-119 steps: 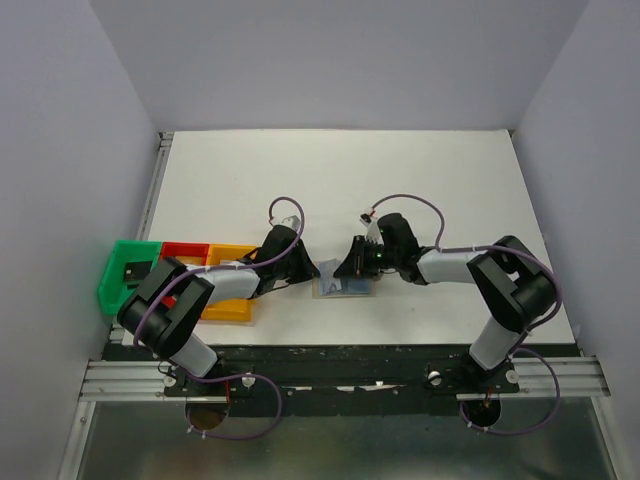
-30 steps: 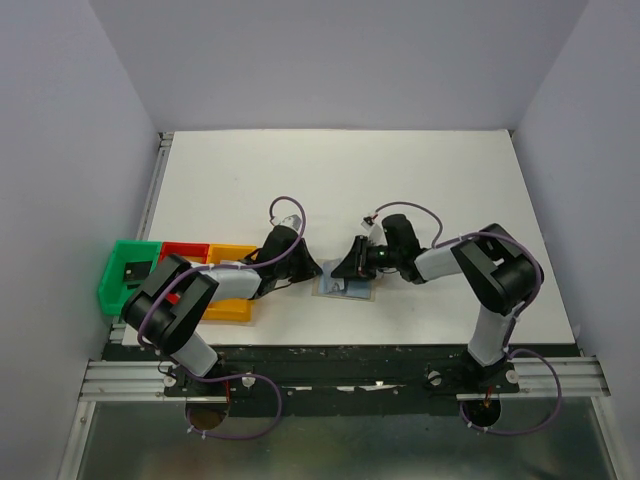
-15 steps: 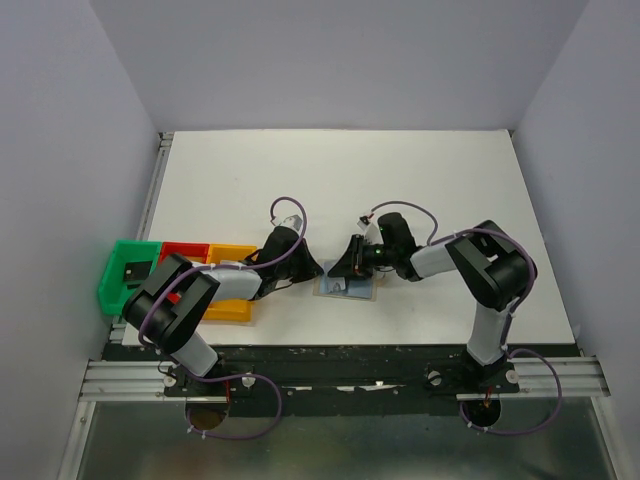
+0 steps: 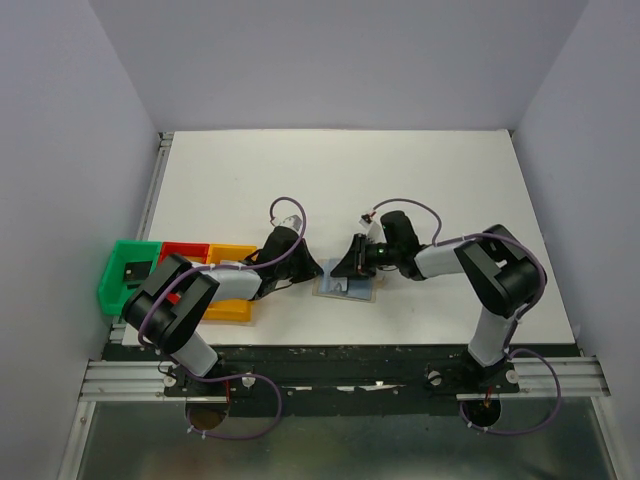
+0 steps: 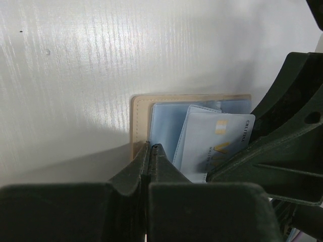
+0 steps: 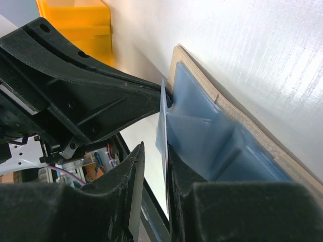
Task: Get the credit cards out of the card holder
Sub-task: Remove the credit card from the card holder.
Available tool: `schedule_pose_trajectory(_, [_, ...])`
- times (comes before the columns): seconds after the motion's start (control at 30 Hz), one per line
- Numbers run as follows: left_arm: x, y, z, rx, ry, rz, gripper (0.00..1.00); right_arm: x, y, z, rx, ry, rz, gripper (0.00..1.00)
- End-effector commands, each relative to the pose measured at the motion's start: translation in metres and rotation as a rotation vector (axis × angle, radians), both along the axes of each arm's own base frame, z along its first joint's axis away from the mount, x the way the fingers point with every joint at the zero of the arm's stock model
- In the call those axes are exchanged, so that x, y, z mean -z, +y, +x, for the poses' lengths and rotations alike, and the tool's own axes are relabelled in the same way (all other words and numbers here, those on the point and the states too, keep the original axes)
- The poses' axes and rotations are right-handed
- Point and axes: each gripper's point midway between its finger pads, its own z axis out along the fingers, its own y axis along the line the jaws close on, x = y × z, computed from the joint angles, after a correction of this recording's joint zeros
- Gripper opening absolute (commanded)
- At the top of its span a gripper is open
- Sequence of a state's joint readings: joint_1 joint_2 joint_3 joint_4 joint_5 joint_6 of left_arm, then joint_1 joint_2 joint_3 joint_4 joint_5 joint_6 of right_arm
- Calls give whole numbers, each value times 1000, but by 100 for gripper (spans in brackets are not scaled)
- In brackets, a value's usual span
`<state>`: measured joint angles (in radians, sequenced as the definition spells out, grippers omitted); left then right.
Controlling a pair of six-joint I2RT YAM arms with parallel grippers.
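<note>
Print on the silvery-white plastic card (image 5: 212, 146) was mostly too blurred for me to read. A short line of small dark capitals ran along one edge, with a gold square and larger gold lettering beneath it. That card lay partly out of a pocket of the flat folding card holder (image 5: 139, 121), which had light-blue panels inside a tan border. The holder sat open on the white worktop (image 5: 75, 60) between my two arms. My left jaws were pressed together, their fingertips (image 5: 140, 164) resting on the tan border at the holder's edge. My right jaws stood slightly spread over the blue pockets. A thin pale edge stood upright in the gap, close against one finger (image 6: 179, 171); whether it was the card or a pocket flap, I could not tell. Behind the left jaws sat a yellow plastic bin (image 6: 81, 25).
</note>
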<state>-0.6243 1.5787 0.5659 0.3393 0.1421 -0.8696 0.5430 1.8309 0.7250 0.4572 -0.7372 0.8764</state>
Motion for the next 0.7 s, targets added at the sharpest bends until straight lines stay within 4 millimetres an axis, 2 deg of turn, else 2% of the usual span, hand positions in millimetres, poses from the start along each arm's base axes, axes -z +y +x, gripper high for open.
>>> schedule_pose_trajectory(0.0, [19,14,-12,-22,60,66,0,-4,-6,-2,0,-19,-8,30])
schedule_pose_trajectory(0.67, [20,18,-11,-43,65,79,0,-4,-21,-9,7,-32,-23,29])
